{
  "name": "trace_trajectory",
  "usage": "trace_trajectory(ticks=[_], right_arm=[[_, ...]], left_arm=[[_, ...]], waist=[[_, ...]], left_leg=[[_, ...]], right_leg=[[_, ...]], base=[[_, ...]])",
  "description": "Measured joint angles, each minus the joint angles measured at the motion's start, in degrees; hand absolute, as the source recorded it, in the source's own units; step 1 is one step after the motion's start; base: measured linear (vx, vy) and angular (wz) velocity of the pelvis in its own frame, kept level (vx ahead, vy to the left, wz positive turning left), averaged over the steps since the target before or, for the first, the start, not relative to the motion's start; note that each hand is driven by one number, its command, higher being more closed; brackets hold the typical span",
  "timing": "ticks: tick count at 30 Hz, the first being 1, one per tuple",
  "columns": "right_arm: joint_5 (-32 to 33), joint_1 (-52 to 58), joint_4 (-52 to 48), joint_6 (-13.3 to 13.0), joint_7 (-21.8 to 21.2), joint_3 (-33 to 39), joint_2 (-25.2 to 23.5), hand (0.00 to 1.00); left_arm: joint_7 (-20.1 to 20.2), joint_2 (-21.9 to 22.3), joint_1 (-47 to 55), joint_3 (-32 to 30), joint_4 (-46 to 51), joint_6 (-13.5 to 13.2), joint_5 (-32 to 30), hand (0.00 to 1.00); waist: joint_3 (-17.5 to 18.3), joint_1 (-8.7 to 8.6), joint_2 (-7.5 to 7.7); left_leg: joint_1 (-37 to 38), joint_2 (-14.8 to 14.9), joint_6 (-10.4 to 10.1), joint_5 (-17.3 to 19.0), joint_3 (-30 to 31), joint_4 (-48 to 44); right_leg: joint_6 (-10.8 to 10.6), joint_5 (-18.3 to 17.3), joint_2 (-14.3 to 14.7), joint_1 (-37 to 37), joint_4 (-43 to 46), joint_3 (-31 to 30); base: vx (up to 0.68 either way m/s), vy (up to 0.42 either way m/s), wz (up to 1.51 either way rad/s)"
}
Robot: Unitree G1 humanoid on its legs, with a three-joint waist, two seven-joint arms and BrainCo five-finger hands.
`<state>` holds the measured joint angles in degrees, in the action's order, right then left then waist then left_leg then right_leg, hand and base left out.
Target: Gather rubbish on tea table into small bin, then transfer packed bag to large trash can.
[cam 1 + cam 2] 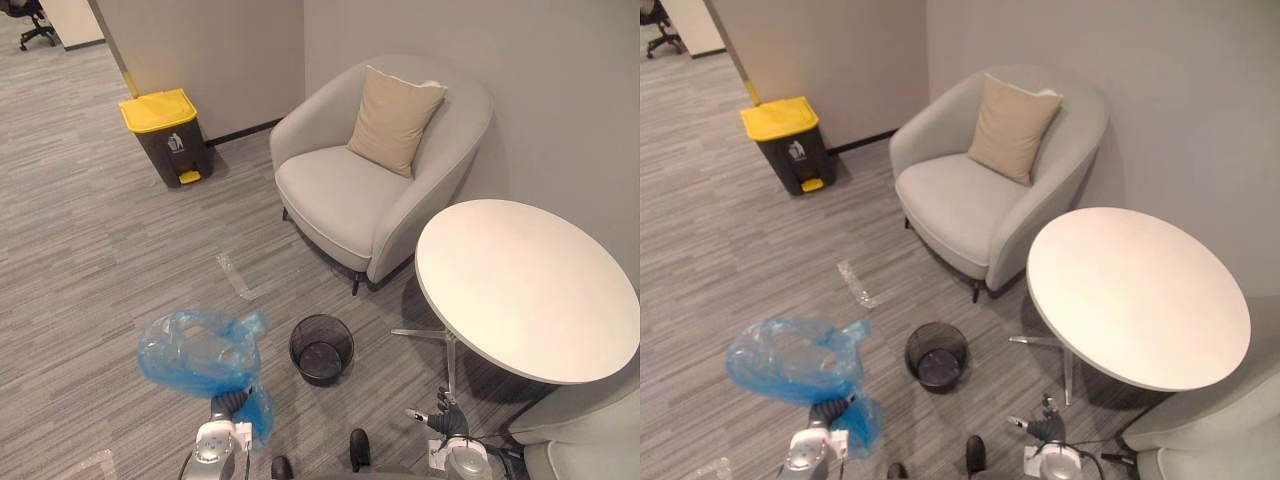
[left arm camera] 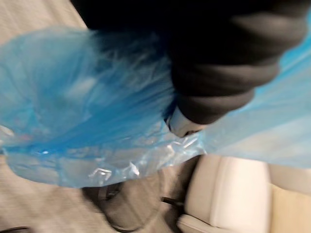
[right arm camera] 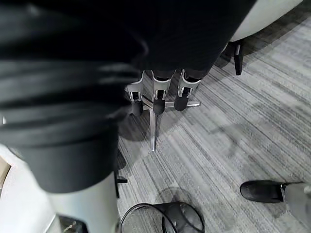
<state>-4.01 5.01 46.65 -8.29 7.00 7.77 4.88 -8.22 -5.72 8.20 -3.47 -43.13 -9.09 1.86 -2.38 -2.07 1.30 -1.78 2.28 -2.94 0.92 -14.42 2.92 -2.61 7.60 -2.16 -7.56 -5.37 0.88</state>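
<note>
Holding left hand (image 1: 228, 403) forward and low at lower left, buried in the gathered plastic of blue bag (image 1: 195, 350); clasping it. Keeping bag off the floor, ballooning up and leftward from the hand, long axis lying roughly side to side, short tail drooping beside the wrist. Hanging right hand (image 1: 445, 412) low by tea table (image 1: 520, 290) leg, fingers (image 3: 153, 104) slanting down, loosely spread, empty. Sitting on the carpet between the hands: small bin (image 1: 321, 348). Standing well apart by the far wall: large trash can (image 1: 165, 135).

Grey carpet (image 1: 90, 230); grey armchair (image 1: 335, 195), beige cushion (image 1: 395, 118); plain wall (image 1: 560, 60).
</note>
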Motion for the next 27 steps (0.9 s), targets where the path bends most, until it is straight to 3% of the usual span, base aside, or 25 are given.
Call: trace_trajectory(ticks=[3, 7, 8, 9, 11, 12, 13, 14, 17, 20, 21, 23, 27], right_arm=[[-0.42, -1.96, 0.52, 0.4, 0.4, -0.33, 0.14, 0.0], [-0.37, -3.19, 1.83, 1.03, 0.95, -3.17, -0.03, 0.0], [-0.35, -3.09, 1.75, 1.06, 0.97, -3.98, -0.36, 0.0], [-0.35, -2.58, 1.83, 1.07, 0.96, -4.09, -0.82, 0.0], [-0.32, -2.44, 1.92, 1.02, 1.1, -4.51, -1.36, 0.0], [-0.29, -3.2, 1.85, 0.99, 1.17, -4.83, -1.39, 0.0], [-0.16, -3.9, 1.66, 0.93, 1.4, -4.81, -1.33, 0.0], [0.19, -5.35, 1.64, 0.71, 1.88, -4.67, -0.75, 0.0], [0.28, -5.06, 1.93, 0.76, 2.19, -4.46, -0.67, 0.0], [0.29, -4.31, 2.73, 1.03, 2.79, -3.57, -0.9, 0.0], [0.32, -4.4, 3.38, 1.07, 3.16, -2.76, -1.39, 0.0], [0.7, -3.84, 3.77, 1.09, 3.27, -1.07, -1.17, 0.0], [0.83, -4.31, 5.21, 1.41, 3.32, -0.65, -0.39, 0.0]], left_arm=[[-0.01, -0.17, -0.51, -0.05, -1.0, 0.0, 0.05, 1.0], [-0.34, -0.23, -2.56, 0.0, -0.17, 0.01, 0.65, 1.0], [-0.34, -0.17, -3.03, 0.15, -0.01, 0.0, 0.62, 1.0], [-0.33, -0.2, -2.85, 0.51, 0.5, -0.02, 0.62, 1.0], [-0.37, -0.26, -2.18, 0.48, 0.91, -0.03, 0.62, 1.0], [-0.41, -0.22, -1.81, 0.37, 0.81, -0.01, 0.62, 1.0], [-0.37, -0.2, -1.85, 0.41, 0.73, -0.01, 0.61, 1.0], [-0.37, 1.08, -2.15, 0.54, -0.08, 0.01, 0.55, 1.0], [-0.24, 3.09, -2.57, 2.04, -2.02, 0.15, 0.54, 1.0], [-0.04, 3.29, -2.63, 2.87, -2.22, 0.31, 0.52, 1.0], [-0.02, 3.21, -3.72, 2.87, -2.4, 0.43, 0.51, 1.0], [0.22, 3.28, -4.77, 3.67, -2.53, 0.55, 0.44, 1.0], [0.85, 2.62, -5.08, 4.97, -3.75, 0.61, 0.42, 1.0]], waist=[[-2.14, 1.03, -0.08], [-3.95, 1.79, -0.9], [-4.31, 1.86, -1.11], [-4.24, 2.03, -0.87], [-3.81, 2.65, 0.17], [-3.46, 3.37, 1.16], [-3.53, 3.82, 1.08], [-4.45, 4.47, -0.45], [-5.72, 4.52, -2.15], [-5.62, 4.12, -2.26], [-5.99, 3.99, -1.73], [-6.36, 2.91, -0.71], [-6.48, 2.52, -2.17]], left_leg=[[-0.71, 0.06, 0.25, 0.96, -0.73, -1.81], [-6.38, 0.7, 1.26, 1.62, 1.96, -7.1], [-6.75, 0.76, 1.38, 1.58, 3.81, -7.98], [-6.41, 0.51, 1.25, 1.51, 5.68, -8.57], [-7.11, -0.09, 0.94, 1.32, 7.57, -9.73], [-8.45, -0.31, 0.25, 0.89, 8.44, -10.15], [-9.33, -0.07, -0.36, 0.46, 8.79, -10.08], [-10.8, 1.14, -0.97, -0.53, 9.89, -9.98], [-11.7, 2.35, -2.4, -3.1, 13.05, -8.39], [-11.05, 3.31, -3.26, -6.57, 12.16, -3.48], [-12.12, 4.0, -2.27, -5.61, 7.45, -7.09], [-11.78, 4.24, -0.13, -1.18, 1.1, -14.78], [-6.36, 4.57, -1.53, 2.31, -1.71, -8.95]], right_leg=[[-0.45, -0.21, -0.22, -0.49, 1.5, -0.12], [-1.88, -4.78, -1.1, -5.63, 11.18, 0.96], [-1.2, -10.69, -1.38, -7.67, 20.98, 0.81], [-1.85, -15.3, -1.86, -8.28, 29.8, 0.6], [-3.27, -19.1, -2.18, -6.38, 32.17, -1.7], [-1.97, -20.29, -1.9, -5.43, 28.74, -2.33], [-1.01, -20.55, -1.55, -5.0, 26.49, -2.34], [0.76, -18.63, -0.24, -4.61, 23.26, -1.1], [2.33, -16.49, 1.27, -3.55, 20.36, 2.32], [3.99, -15.08, 0.91, -3.33, 18.66, 6.35], [4.46, -14.17, -0.22, -3.76, 17.82, 8.1], [3.36, -12.86, -3.34, -3.36, 16.82, 10.69], [-0.02, -10.1, -4.06, -2.74, 13.22, 11.84]], base=[[0.0, 0.011, -0.08], [-0.02, 0.014, 0.45], [0.03, -0.029, 0.91], [0.03, -0.032, 0.87], [0.02, -0.125, 0.68], [-0.02, -0.172, 0.48], [-0.08, -0.141, 0.27], [-0.1, -0.093, 0.24], [-0.14, -0.097, 0.43], [-0.14, -0.065, 0.55], [-0.14, -0.012, 0.75], [-0.09, 0.045, 0.94], [-0.08, 0.154, 0.39]])
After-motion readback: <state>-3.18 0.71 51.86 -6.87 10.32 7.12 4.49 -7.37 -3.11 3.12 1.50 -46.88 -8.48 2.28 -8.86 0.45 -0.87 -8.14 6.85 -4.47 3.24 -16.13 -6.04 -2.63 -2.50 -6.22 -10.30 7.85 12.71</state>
